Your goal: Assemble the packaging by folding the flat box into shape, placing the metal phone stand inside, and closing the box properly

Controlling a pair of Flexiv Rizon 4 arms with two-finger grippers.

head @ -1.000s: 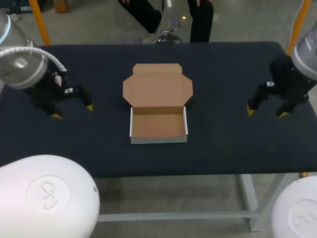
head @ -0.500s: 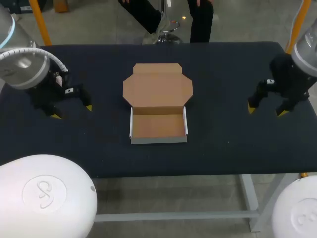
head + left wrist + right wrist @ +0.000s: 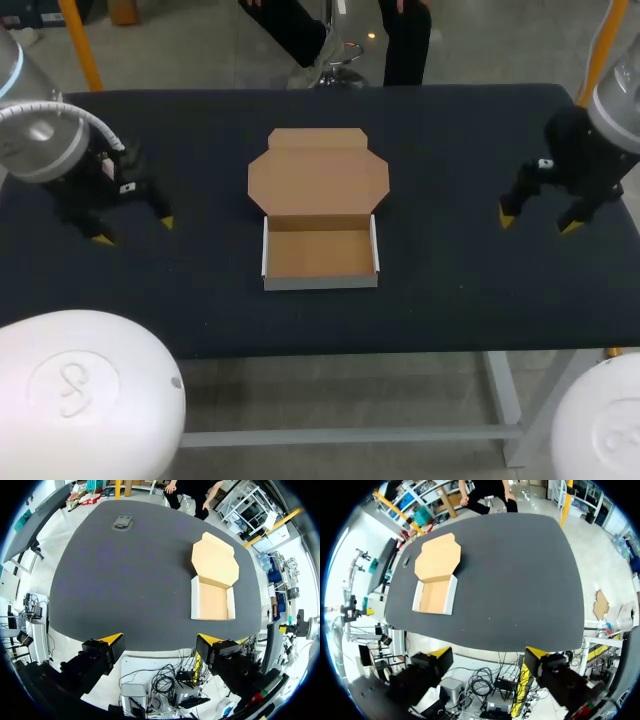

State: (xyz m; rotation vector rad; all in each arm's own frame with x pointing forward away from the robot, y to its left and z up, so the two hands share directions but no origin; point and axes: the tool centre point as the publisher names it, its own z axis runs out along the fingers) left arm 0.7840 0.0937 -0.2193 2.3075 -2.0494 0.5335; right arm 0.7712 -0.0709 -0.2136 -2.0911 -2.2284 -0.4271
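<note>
A cardboard box stands folded into a shallow tray at the table's middle, its lid lying open and flat behind it. The tray is empty. My left gripper hangs open over the table's left part, well apart from the box. My right gripper hangs open over the right part, also apart. From the left wrist, the box lies ahead of the open gripper, and a small grey metal phone stand lies far ahead near the table's edge. The right wrist view shows the box ahead of the open gripper.
The dark table carries only the box and the stand. In the head view the phone stand is hidden behind my left arm. Wide bare cloth lies between each gripper and the box.
My left gripper has drifted a little to the left, away from the box. The right gripper and the box have hardly moved.
</note>
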